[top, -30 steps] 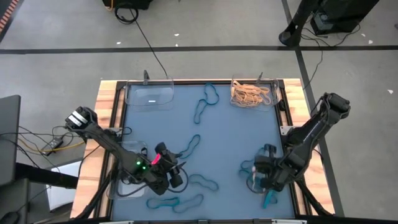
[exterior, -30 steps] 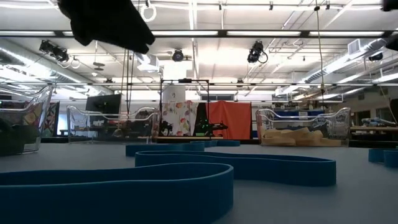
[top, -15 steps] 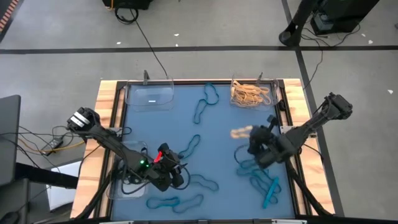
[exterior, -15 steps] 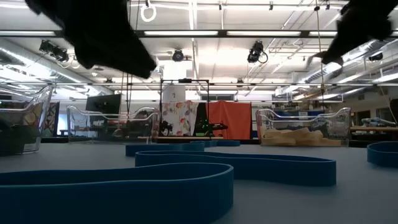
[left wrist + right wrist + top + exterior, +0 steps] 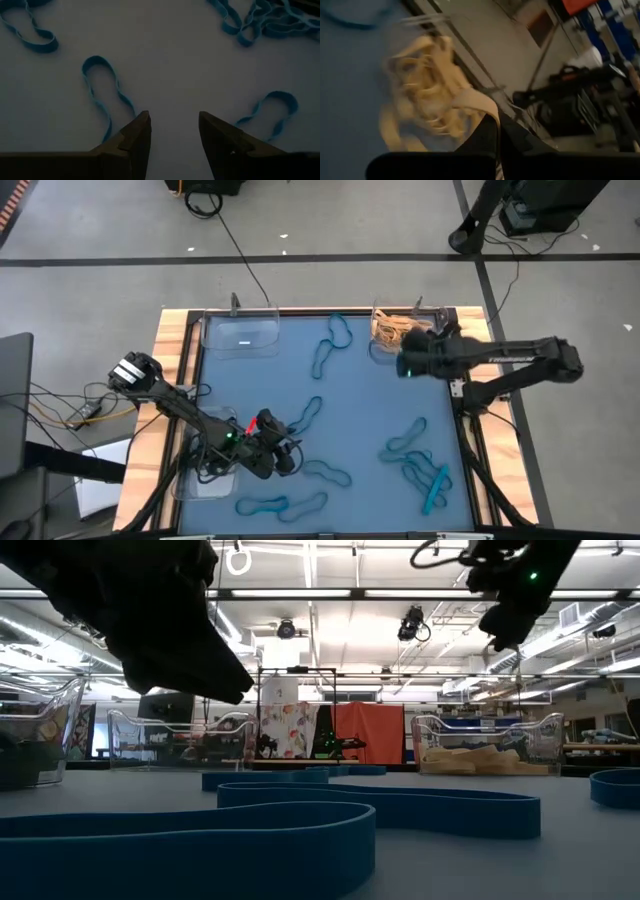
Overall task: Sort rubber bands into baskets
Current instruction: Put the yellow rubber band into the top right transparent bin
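My right gripper hangs shut on a tan rubber band just in front of the far-right clear basket, which holds a heap of tan rubber bands. My left gripper stands open low over the mat near the front left. A teal rubber band lies flat beside one of its fingers, and another lies off to the other side. More teal bands are scattered on the blue mat. A second clear basket sits at the far left, and a third lies under my left arm. My right gripper pinches a tan rubber band between its two shut fingers. The band sticks out ahead of the fingertips, lifted clear of the mat, at the near side of the tan-filled basket. The picture is blurred, so one strand or two cannot be told.
The wooden table frame borders the blue mat. Teal bands lie at the far middle, the centre and the front. In the low view a teal band lies close to the camera.
My right gripper has swung from the near right of the mat up and toward the far edge, turning as it went, and has carried the tan band to the far-right basket. My left gripper has sunk a little toward the mat, staying open.
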